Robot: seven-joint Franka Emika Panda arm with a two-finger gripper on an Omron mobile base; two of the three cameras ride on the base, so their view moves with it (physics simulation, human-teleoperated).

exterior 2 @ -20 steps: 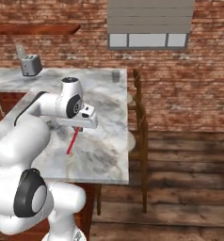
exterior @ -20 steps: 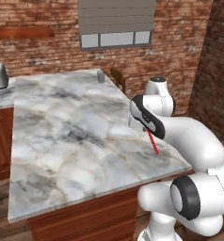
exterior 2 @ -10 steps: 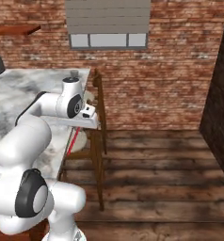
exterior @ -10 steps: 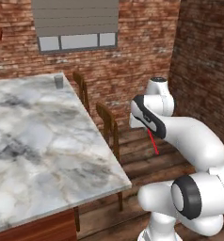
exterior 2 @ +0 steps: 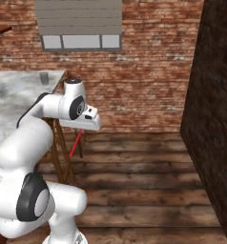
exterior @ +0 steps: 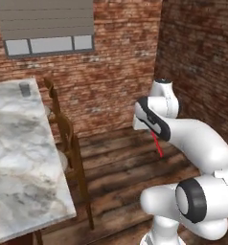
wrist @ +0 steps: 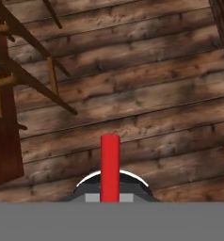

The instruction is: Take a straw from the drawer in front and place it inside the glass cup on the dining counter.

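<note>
Swung rightward with the base since half a second ago, so the counter [exterior: 25,158] fills only the left of frame, the gripper [exterior: 152,131] stays clamped on the straw [exterior: 157,143] over bare floor; carry it level toward the cup [exterior: 24,89], upper left, before lowering.

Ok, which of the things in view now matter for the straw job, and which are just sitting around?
For the job:
- straw, held in the shut gripper
- glass cup, at the far end of the counter
- dining counter

Just about:
- wooden chairs beside the counter
- window
- brick wall
- plank floor
</note>
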